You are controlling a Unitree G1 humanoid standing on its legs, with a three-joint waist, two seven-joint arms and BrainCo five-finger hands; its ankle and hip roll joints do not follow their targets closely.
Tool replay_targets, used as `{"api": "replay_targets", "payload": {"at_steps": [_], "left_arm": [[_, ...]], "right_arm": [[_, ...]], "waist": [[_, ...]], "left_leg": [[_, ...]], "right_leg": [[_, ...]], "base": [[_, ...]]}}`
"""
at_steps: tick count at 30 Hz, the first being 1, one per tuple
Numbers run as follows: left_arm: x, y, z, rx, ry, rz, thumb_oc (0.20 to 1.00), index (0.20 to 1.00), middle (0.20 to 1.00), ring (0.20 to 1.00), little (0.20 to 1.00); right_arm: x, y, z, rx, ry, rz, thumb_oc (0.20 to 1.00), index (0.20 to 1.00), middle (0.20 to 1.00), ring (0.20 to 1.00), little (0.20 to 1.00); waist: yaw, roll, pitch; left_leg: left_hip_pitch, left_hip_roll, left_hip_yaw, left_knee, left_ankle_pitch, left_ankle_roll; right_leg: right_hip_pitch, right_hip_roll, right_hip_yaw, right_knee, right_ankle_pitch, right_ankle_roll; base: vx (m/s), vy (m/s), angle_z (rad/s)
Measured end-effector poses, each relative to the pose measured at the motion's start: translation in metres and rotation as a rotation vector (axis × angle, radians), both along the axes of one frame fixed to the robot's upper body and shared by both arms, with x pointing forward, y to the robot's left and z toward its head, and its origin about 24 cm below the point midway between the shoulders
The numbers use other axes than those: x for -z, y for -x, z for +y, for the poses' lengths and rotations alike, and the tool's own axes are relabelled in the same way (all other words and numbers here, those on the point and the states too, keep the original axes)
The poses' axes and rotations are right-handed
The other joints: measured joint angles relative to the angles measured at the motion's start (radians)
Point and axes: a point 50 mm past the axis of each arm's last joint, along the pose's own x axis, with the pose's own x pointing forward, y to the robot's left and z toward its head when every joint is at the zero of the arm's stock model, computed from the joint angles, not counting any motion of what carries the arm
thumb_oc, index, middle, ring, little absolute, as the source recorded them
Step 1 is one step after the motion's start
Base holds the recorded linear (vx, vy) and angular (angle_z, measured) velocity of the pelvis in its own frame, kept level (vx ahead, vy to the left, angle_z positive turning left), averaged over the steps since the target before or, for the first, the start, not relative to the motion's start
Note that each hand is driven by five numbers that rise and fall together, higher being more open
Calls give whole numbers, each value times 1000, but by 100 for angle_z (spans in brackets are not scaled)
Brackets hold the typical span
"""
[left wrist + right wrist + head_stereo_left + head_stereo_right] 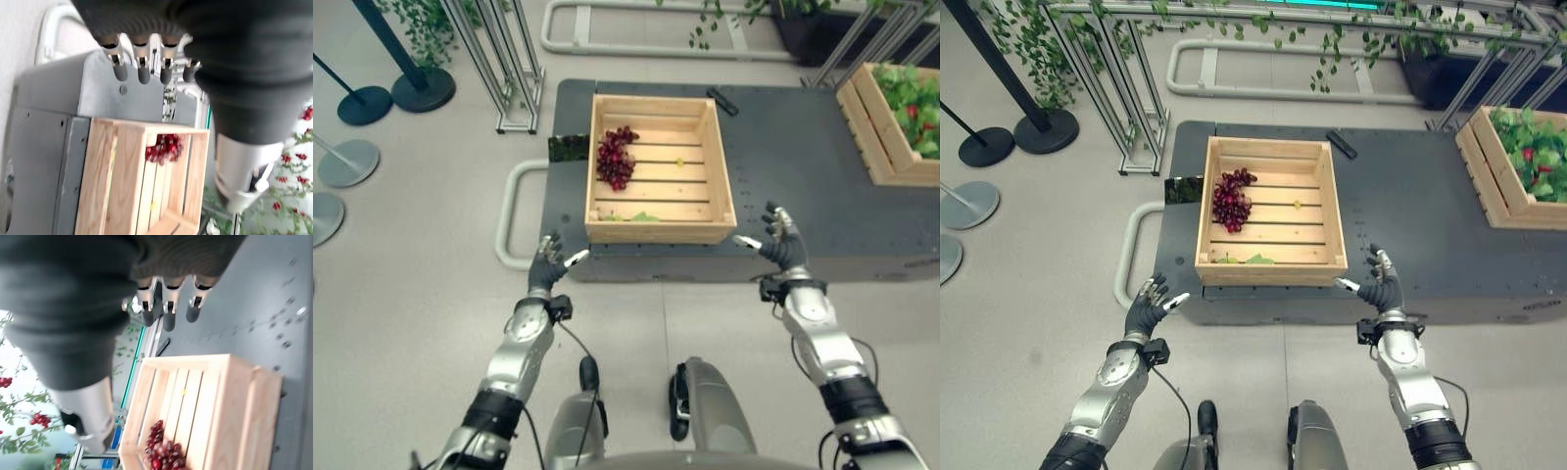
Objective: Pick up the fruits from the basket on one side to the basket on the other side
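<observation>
Left hand (pixel 548 264) and right hand (pixel 781 243) raised, fingers spread, empty

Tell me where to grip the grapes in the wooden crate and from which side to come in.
Probably take the grapes by the upper, far end of the bunch, where it narrows toward the stem, coming straight down from above. They lie flat against the left wall of the crate, so a sideways approach is blocked. The left hand hovers nearer; the right hand is open by the opposite corner.
</observation>
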Motion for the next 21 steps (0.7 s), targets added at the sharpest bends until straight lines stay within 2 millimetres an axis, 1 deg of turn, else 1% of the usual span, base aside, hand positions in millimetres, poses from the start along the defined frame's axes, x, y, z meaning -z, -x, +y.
{"api": "replay_targets", "payload": {"at_steps": [1,2,3,4,5,6,7,8,9,10,11,12,13,14,15,16,17,18,19,20,21], "left_arm": [[-2,-1,2,-3,-7,-4,1000,1000,1000,1000,1000],[-1,-1,3,-5,-10,-1,1000,1000,1000,1000,1000],[-1,-1,3,-7,-12,1,1000,1000,1000,1000,1000],[1,1,5,-20,-10,7,1000,1000,1000,1000,1000],[3,3,5,-20,-8,15,1000,1000,1000,1000,1000],[8,6,5,-26,1,30,1000,1000,1000,1000,1000],[11,8,3,-28,10,38,1000,1000,1000,1000,1000],[13,9,-2,-20,28,44,1000,1000,1000,1000,1000],[13,9,-5,-28,40,50,1000,1000,1000,1000,1000],[19,11,-7,-40,52,72,1000,1000,1000,1000,1000],[21,11,-7,-46,58,81,1000,1000,1000,1000,1000],[25,12,-8,-53,67,96,1000,1000,1000,1000,1000],[24,12,-11,-42,75,87,1000,1000,1000,1000,1000],[23,12,-11,-41,76,81,1000,1000,1000,1000,1000],[21,11,-7,-51,72,72,1000,1000,1000,1000,1000],[20,10,-5,-51,66,68,1000,1000,1000,1000,1000],[20,11,-6,-50,65,70,1000,1000,1000,1000,1000],[22,13,-5,-53,69,77,1000,1000,1000,1000,1000],[25,15,-7,-57,82,84,1000,1000,1000,1000,1000],[27,17,-7,-60,84,93,1000,1000,1000,1000,1000],[29,19,-8,-56,90,101,1000,1000,1000,1000,1000]], "right_arm": [[0,0,-1,12,-6,-5,1000,1000,1000,1000,1000],[1,2,-1,16,-8,0,1000,1000,1000,1000,1000],[2,4,-1,21,-10,1,1000,1000,1000,1000,1000],[3,4,-2,27,-9,4,1000,1000,1000,1000,1000],[3,3,-2,29,-11,6,1000,1000,1000,1000,1000],[3,3,-2,28,-11,6,1000,1000,1000,1000,1000],[2,2,-2,31,-11,2,1000,1000,1000,1000,1000],[0,2,-4,43,-8,-6,1000,1000,1000,1000,1000],[0,2,-6,53,-5,-6,1000,1000,1000,1000,1000],[-2,2,-10,64,11,-9,1000,1000,1000,1000,1000],[-2,3,-11,68,16,-5,1000,1000,1000,1000,1000],[1,3,-12,73,20,8,1000,1000,1000,1000,1000],[5,5,-14,75,28,27,1000,1000,1000,1000,1000],[4,5,-13,72,30,23,1000,1000,1000,1000,1000],[0,1,-9,53,32,11,1000,1000,1000,1000,1000],[0,1,-8,43,33,9,1000,1000,1000,1000,1000],[0,1,-7,40,31,10,1000,1000,1000,1000,1000],[-1,1,-8,37,32,8,1000,1000,1000,1000,1000],[-3,1,-9,38,38,2,1000,1000,1000,1000,1000],[-4,0,-9,34,41,0,1000,1000,1000,1000,1000],[-5,0,-10,36,46,-4,1000,1000,1000,1000,1000]], "waist": [[0,-8,2],[-4,-14,1],[-10,-17,-1],[-28,-7,0],[-29,-1,-1],[-32,4,-2],[-42,8,-3],[-64,11,-1],[-78,13,0],[-81,16,2],[-82,21,1],[-87,24,1],[-89,25,-4],[-88,28,-8],[-72,31,-10],[-69,27,-12],[-62,28,-16],[-45,41,-24],[-38,46,-27],[-29,47,-28],[-24,45,-28]], "left_leg": [[4,-11,-11,-11,13,-20],[9,-14,-19,-26,8,-25],[21,-21,-38,-57,16,-44],[30,-14,-64,-86,21,-56],[40,-5,-66,-102,22,-55],[59,16,-62,-119,21,-62],[65,29,-65,-121,16,-69],[77,40,-59,-118,18,-71],[80,48,-62,-111,19,-71],[97,52,-65,-94,21,-73],[104,54,-66,-80,27,-90],[106,55,-77,-58,26,-96],[104,51,-88,-15,25,-97],[104,51,-90,3,26,-97],[84,51,-100,63,24,-101],[41,48,-108,167,19,-108],[20,47,-117,213,18,-110],[-2,46,-139,278,24,-113],[-83,34,-196,439,58,-142],[-112,16,-221,478,68,-132],[-132,-8,-243,503,50,-137]], "right_leg": [[3,-25,9,-106,30,-4],[3,-35,26,-161,44,-6],[36,-30,30,-294,92,0],[49,-25,-1,-317,191,-25],[50,-16,-17,-318,221,-34],[50,5,-38,-315,259,-65],[54,24,-40,-315,261,-98],[61,46,-47,-301,245,-124],[66,49,-48,-290,235,-132],[88,58,-55,-290,223,-140],[103,61,-58,-291,208,-131],[119,57,-67,-282,189,-125],[141,51,-74,-265,166,-123],[147,52,-75,-262,159,-128],[149,52,-75,-238,130,-128],[150,49,-70,-230,115,-139],[158,48,-65,-230,113,-148],[165,56,-68,-223,104,-162],[170,51,-66,-206,86,-185],[175,51,-55,-202,78,-199],[176,48,-39,-200,72,-214]], "base": [[278,-178,54],[255,-169,49],[159,-107,57],[269,-175,50],[282,-157,16],[272,-155,-18],[234,-153,-25],[285,-234,-8],[367,-326,-8],[292,-264,-6],[263,-250,0],[191,-209,27],[251,-285,29],[209,-272,17],[192,-250,1],[173,-234,0],[109,-148,-2],[145,-155,-11],[154,-132,-10],[231,-155,-12],[210,-78,-9]]}}
